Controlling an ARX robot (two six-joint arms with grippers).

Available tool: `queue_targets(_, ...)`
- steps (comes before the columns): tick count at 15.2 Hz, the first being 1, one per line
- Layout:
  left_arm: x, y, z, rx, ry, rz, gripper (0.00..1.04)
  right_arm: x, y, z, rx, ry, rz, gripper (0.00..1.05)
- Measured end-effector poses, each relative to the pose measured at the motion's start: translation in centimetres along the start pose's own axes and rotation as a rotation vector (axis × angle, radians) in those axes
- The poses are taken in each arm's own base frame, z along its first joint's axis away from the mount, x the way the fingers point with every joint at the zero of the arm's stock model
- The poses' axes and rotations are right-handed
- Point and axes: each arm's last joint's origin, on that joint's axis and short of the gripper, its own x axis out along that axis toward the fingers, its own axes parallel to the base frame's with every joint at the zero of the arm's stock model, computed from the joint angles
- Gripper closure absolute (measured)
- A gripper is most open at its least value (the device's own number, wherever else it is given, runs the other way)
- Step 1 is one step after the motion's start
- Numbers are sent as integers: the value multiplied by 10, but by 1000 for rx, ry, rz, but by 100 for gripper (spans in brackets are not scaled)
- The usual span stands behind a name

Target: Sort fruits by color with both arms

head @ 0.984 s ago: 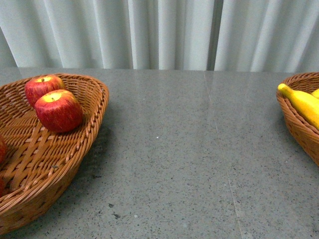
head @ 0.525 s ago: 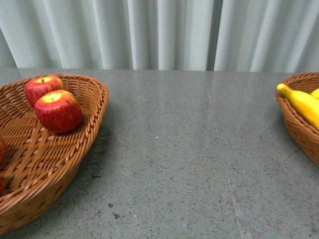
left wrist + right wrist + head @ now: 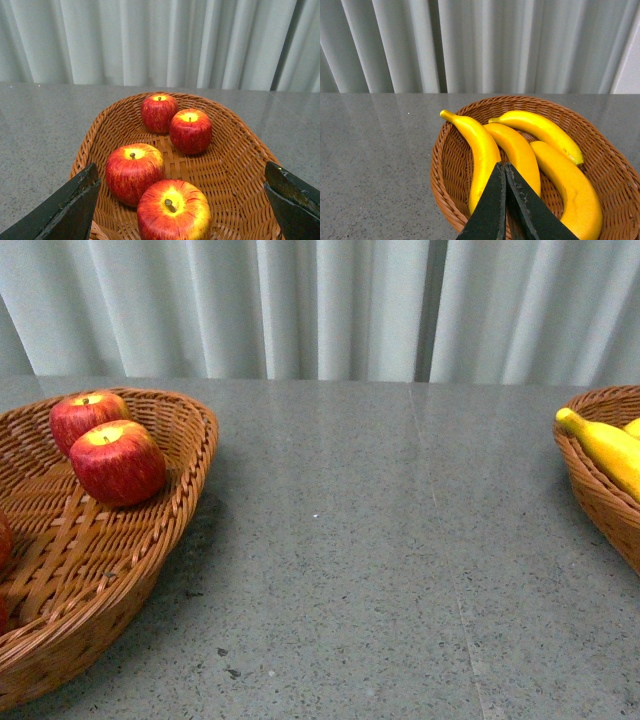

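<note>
Four bananas (image 3: 485,150) in right basket (image 3: 445,175), long axes front-to-back, tips toward curtain. Four apples (image 3: 190,131) stem-up. Left gripper (image 3: 182,200) spread wide; right gripper (image 3: 505,172) closed, empty.

A speckled grey stone tabletop (image 3: 340,540) runs back to pale, softly lit pleated curtains (image 3: 330,305) hanging along its far edge.

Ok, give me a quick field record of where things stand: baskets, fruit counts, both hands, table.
left basket: four apples
right basket: four bananas
left hand: open, empty, above the apples
right hand: shut, empty, above the bananas
table: no loose fruit visible between the baskets
sorting: looks complete, red and yellow separated
</note>
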Motion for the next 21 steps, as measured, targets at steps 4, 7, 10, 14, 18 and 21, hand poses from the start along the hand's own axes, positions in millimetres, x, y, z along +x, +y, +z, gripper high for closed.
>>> queue_targets(4, 0, 0, 0, 0, 0, 0, 7, -11, 0, -7, 0, -6, 0, 103)
queue_targets(7, 0, 0, 0, 0, -2, 0, 7, -11, 0, -17, -1, -1, 0, 103)
queue_targets(10, 0, 0, 0, 0, -1, 0, 7, -12, 0, -16, 0, -5, 0, 103)
queue_targets(14, 0, 0, 0, 0, -1, 0, 7, -12, 0, -16, -2, -5, 0, 94)
queue_targets(18, 0, 0, 0, 0, -1, 0, 7, -12, 0, -16, -1, -5, 0, 51)
queue_targets(21, 0, 0, 0, 0, -1, 0, 7, -12, 0, -16, -1, -5, 0, 26)
